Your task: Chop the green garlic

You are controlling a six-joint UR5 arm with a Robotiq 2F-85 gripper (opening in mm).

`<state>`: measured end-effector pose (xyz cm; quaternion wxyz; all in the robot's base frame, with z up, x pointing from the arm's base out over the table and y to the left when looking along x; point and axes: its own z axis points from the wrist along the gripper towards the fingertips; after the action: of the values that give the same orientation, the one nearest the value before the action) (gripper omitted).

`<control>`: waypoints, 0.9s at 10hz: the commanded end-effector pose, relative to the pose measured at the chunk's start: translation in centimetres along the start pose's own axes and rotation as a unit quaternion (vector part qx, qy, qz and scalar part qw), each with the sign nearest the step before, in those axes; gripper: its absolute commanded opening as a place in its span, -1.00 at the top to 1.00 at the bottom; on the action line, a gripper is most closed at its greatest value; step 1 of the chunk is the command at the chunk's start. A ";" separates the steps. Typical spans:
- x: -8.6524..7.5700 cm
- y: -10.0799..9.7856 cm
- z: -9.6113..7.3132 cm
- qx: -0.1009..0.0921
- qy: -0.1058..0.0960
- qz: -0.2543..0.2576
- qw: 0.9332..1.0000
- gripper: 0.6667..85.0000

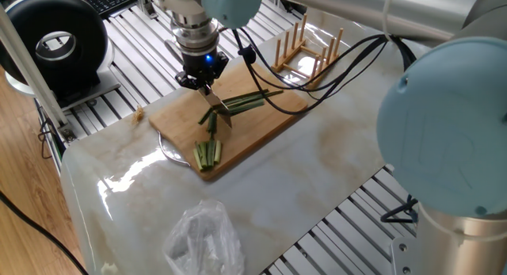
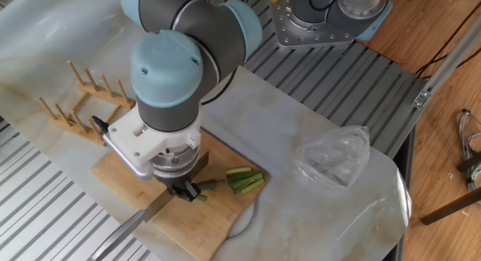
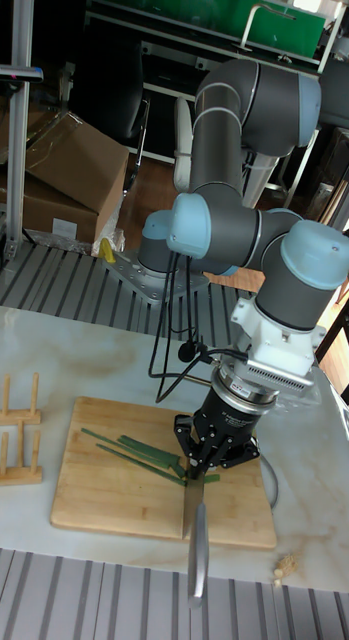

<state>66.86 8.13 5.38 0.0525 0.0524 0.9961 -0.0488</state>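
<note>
Green garlic (image 3: pixel 129 450) lay flat on the wooden cutting board (image 3: pixel 104 500), long stalks running lengthwise along the board, from near the dish rack (image 1: pixel 305 51) end toward the middle, slightly diagonal. Short cut segments (image 1: pixel 212 121) sat by the blade. Gripper (image 3: pixel 202 478) hovered over mid-board, jaws pinching the knife (image 3: pixel 197 545); blade pointed down at the board, handle sticking out past the board's edge in the tall view. A bundle of paler sticks (image 2: pixel 245 180) lay at the board's far end, apart from the stalks. Board sat on a glossy marble counter (image 1: pixel 317 180) over a slotted aluminium frame. Crumpled plastic bag (image 2: pixel 334 157) on the counter, well apart. Cardboard box (image 3: pixel 64 165) on the floor behind.
</note>
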 end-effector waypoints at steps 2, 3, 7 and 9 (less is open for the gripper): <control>0.0 0.8 -1.6 -0.004 0.002 0.005 1.000 0.98; 0.1 0.7 -1.8 -0.004 0.003 0.006 1.000 0.98; 0.3 0.6 -1.1 -0.015 0.000 0.007 1.000 0.98; 0.2 0.7 -0.8 -0.015 -0.002 0.007 1.000 0.98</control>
<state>66.56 8.74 6.33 0.0535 0.0546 0.9962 -0.0414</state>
